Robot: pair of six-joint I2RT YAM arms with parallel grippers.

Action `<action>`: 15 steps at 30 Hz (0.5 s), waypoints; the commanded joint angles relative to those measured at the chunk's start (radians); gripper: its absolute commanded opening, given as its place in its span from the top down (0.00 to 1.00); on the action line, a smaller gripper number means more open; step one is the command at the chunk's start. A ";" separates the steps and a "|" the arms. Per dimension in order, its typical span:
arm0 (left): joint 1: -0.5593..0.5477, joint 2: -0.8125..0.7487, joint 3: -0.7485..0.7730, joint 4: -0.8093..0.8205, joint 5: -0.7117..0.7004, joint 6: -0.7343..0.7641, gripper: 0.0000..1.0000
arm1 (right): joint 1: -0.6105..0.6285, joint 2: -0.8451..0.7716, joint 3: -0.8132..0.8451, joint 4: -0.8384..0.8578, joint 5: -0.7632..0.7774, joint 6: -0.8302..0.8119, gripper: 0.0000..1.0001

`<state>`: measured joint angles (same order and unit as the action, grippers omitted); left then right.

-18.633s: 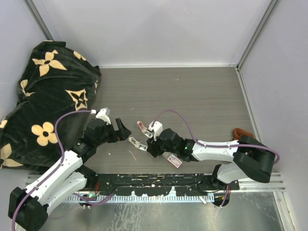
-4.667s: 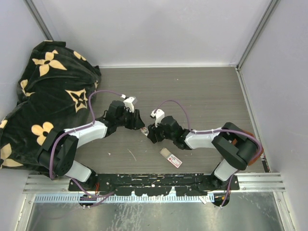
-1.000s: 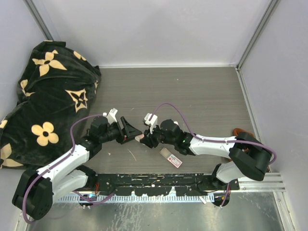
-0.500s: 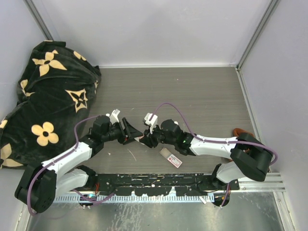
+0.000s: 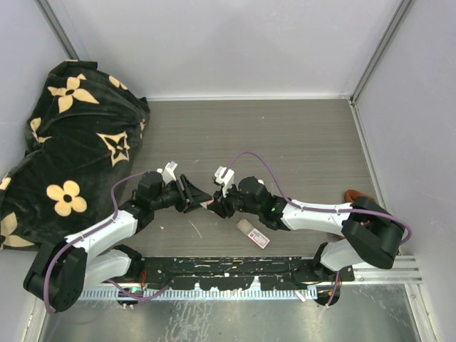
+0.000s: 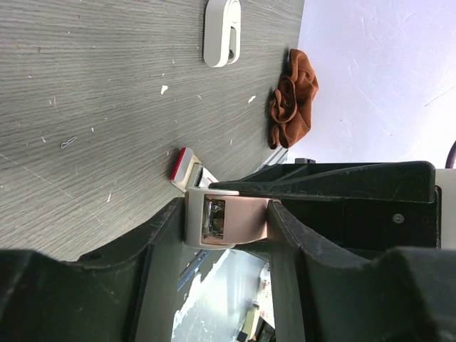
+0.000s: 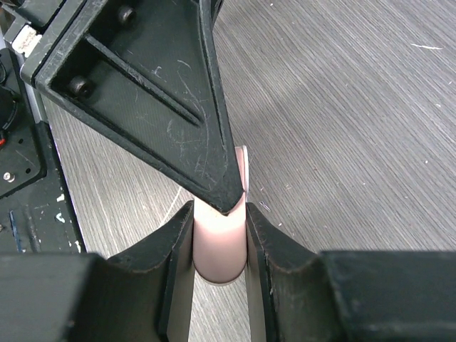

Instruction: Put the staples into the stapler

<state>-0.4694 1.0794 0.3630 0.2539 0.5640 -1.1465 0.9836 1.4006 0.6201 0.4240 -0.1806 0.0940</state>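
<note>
1. Staple box [image 5: 253, 233], small and flat with a red-and-white label, lies on the grey wood-grain desk [image 5: 299, 142] near the front edge; it is close to both tools but touches neither.
2. Small pinkish-white plastic stapler [image 7: 219, 251] sits between the tools at centre front; the right tool [image 7: 218, 214] grips its sides; the left tool [image 6: 226, 214] clamps its other end, fingers touching both faces.
3. Pale walls [image 5: 235, 50] box the desk in on three sides; a black plush blanket with tan flowers [image 5: 71, 121] heaps over the left edge; a rust-brown crumpled cloth [image 5: 354, 195] lies by the right wall.
4. Second small white stapler [image 6: 221, 32] lies flat on the desk; bare wood-grain runs from the tools to the back wall.
</note>
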 commanded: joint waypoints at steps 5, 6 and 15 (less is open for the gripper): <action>-0.007 -0.021 0.003 0.105 0.044 -0.053 0.92 | 0.006 -0.025 0.002 0.121 0.007 0.015 0.47; -0.007 -0.025 0.004 0.105 0.039 -0.056 0.93 | 0.006 -0.030 -0.001 0.120 0.001 0.012 0.45; -0.006 -0.049 0.007 0.055 0.010 0.023 0.98 | -0.007 -0.160 -0.004 0.036 -0.011 0.073 0.21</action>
<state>-0.4732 1.0531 0.3603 0.2756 0.5690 -1.1812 0.9855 1.3422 0.5938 0.4549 -0.1806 0.1196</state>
